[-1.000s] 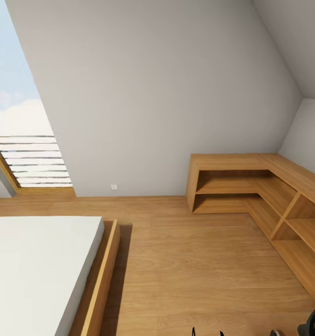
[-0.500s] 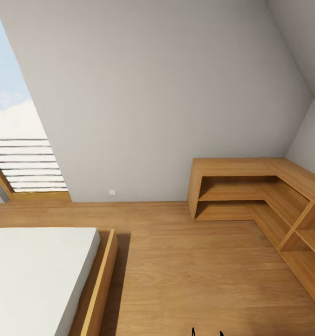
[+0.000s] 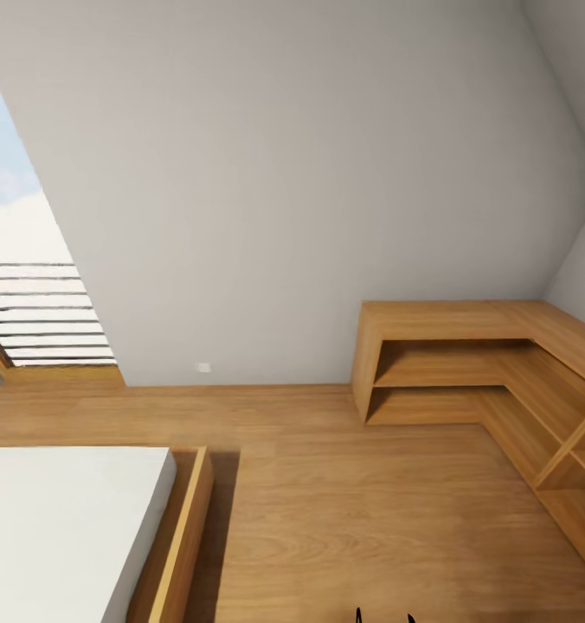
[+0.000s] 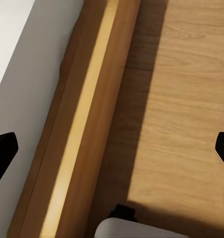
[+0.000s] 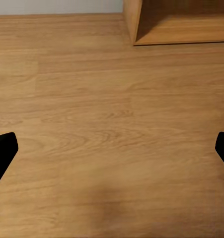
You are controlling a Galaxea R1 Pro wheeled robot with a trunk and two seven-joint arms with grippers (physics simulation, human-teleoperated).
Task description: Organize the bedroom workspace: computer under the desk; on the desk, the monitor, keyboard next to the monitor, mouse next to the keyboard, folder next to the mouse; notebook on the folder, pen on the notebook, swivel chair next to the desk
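None of the task's things are showing; the robot is travelling past a bed [image 3: 67,519] and corner shelf [image 3: 466,363]. Both sets of fingers are hanging released, empty. Next: finding the desk.

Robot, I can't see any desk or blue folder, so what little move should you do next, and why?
Probably keep turning the base to look around the room. The head view shows a white bed at the left, a wooden corner shelf at the right and bare wood floor, none of them task things. Both grippers, left gripper and right gripper, are open with nothing between the fingers.
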